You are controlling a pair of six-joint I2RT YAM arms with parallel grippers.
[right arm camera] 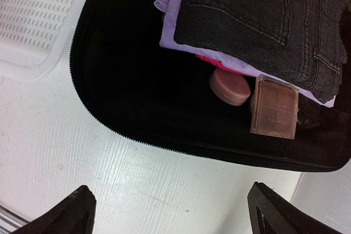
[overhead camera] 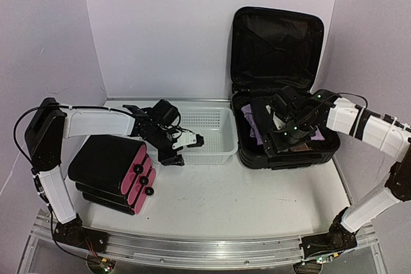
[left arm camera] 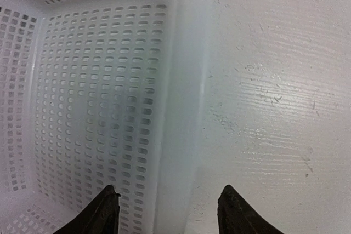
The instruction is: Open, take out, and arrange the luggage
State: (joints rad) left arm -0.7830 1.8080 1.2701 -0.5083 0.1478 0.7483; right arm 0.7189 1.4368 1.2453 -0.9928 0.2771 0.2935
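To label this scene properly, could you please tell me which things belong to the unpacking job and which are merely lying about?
Job: open luggage, black jeans, lilac garment, pink round tin, brown box.
Lying about, seemingly: white basket, smaller pink-sided case.

arms: white-shelled, black-jointed left arm [overhead camera: 96, 122], right arm [overhead camera: 363, 123] (thin black cables [overhead camera: 22, 120]) | grippers: black-fingered left gripper [left arm camera: 167, 212], right gripper [right arm camera: 170, 209] | bases [overhead camera: 67, 230]: black, on silver metal rail [overhead camera: 192, 248]
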